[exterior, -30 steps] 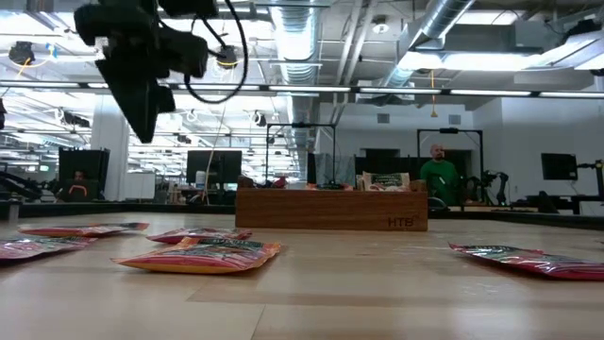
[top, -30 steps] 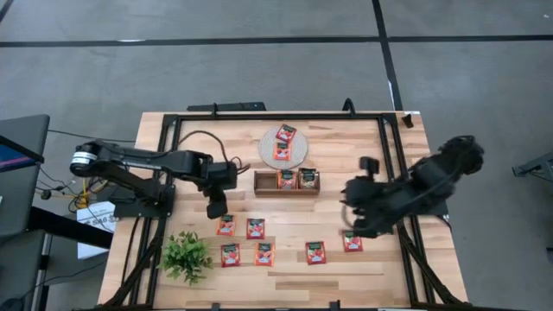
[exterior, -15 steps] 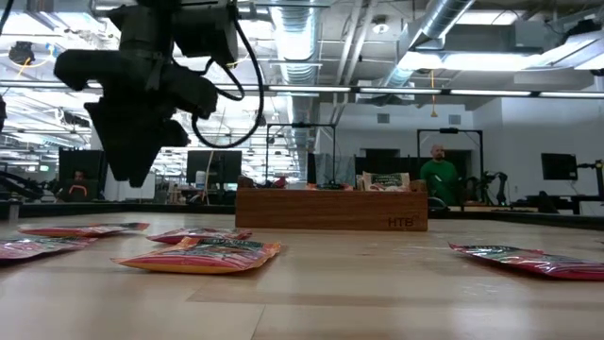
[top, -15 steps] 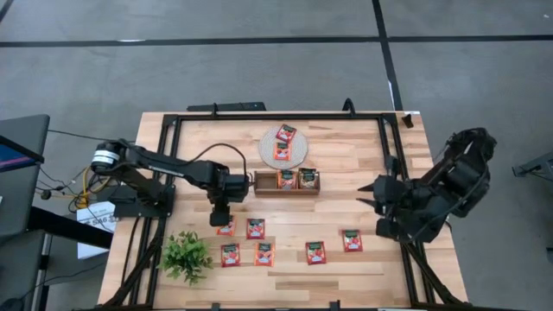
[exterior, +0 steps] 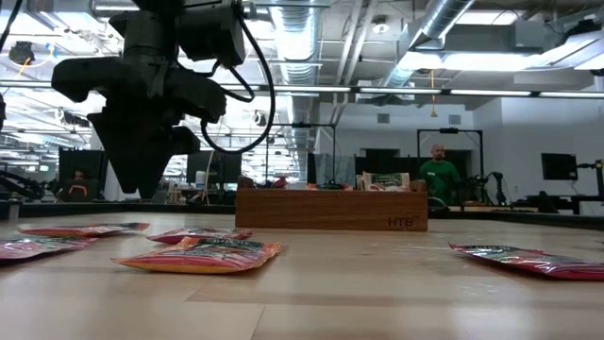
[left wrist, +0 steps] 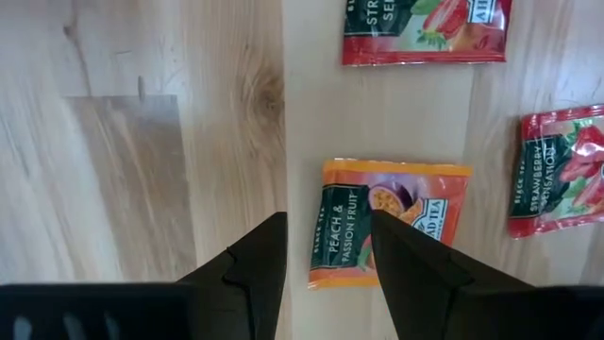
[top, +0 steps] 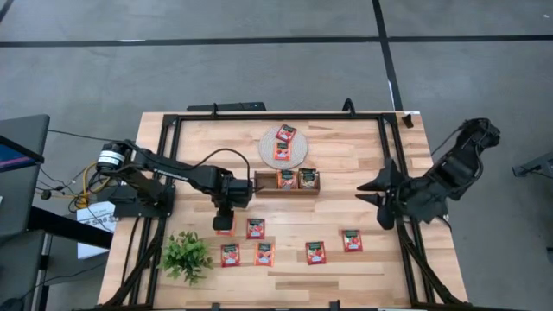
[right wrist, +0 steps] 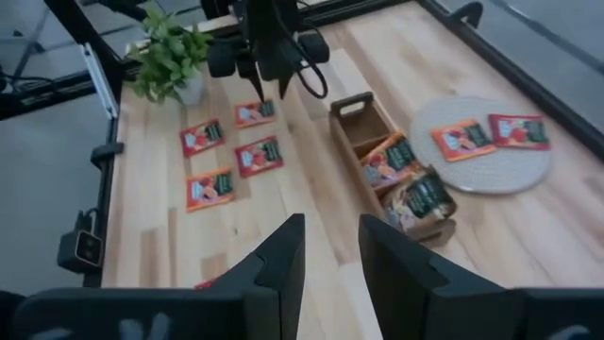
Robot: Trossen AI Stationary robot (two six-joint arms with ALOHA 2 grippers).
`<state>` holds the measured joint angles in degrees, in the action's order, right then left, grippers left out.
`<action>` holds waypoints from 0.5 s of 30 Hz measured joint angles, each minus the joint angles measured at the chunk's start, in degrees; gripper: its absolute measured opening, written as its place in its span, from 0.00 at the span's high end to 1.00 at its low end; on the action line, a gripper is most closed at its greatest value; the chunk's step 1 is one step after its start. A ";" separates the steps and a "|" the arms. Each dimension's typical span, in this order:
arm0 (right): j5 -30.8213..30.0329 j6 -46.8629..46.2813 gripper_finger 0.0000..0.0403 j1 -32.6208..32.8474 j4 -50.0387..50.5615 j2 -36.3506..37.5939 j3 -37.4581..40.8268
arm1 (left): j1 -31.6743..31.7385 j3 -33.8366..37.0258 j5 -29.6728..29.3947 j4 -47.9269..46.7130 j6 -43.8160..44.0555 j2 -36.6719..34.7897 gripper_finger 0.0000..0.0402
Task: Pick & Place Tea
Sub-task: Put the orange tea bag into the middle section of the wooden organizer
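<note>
The left claw [top: 224,213] hangs low over an orange sachet [left wrist: 392,224] on the table [top: 346,268], fingers apart astride one end of it and holding nothing. The right claw [top: 370,192] waits raised at the table's right edge, jaws part open and empty.

Handling, as judged: each sachet is thin, light and limp, with a glossy wrap that is likely to slip. It lies flat, so little stands proud to grip; the best hold looks to be across a short edge, pinched at the crimped seam.

Count from the high view: six sachets loose on the table, the orange one included; two on the mat [top: 298,156]; two in the tray [top: 264,183]. Ten in all. One plant [top: 186,256] stands at the front left.
</note>
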<state>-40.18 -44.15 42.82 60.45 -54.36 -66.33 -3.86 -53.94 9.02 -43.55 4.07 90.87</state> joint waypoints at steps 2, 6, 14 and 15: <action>1.41 1.10 0.77 -1.02 -1.62 0.88 1.75 | 0.00 0.43 0.07 0.59 0.04 0.20 0.63; 4.17 3.54 0.77 -3.00 -2.82 1.20 3.15 | 0.02 2.79 0.84 1.41 1.37 1.39 0.63; 7.66 4.15 0.77 -6.23 -3.26 1.15 5.68 | 0.11 6.33 1.42 8.69 5.58 2.37 0.63; 8.09 4.19 0.77 -6.60 -3.32 1.13 5.69 | 0.12 6.35 1.46 8.81 5.62 2.54 0.63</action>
<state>-32.09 -39.96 36.22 57.13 -53.23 -60.64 -3.74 -47.59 10.48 -34.74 9.69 93.41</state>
